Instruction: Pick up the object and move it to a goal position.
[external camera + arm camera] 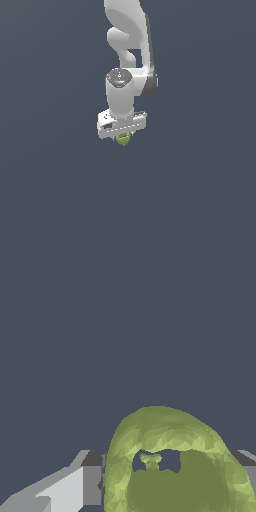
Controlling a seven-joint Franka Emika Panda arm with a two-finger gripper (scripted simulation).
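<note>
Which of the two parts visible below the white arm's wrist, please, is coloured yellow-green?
The small bumpy yellow-green lump, under the white gripper; the gripper itself is white and grey.

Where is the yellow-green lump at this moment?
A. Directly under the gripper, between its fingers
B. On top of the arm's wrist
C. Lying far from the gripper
A: the lump pokes out just beneath the gripper, and the wrist view shows it between the fingers.

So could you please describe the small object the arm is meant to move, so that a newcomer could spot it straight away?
Find the white robot arm hanging down the middle of the plain dark grey scene, and follow it down to the gripper at its lower end. The yellow-green lump peeks out just beneath it. It is the only coloured thing in view, bumpy, roundish and far smaller than the gripper.
</note>
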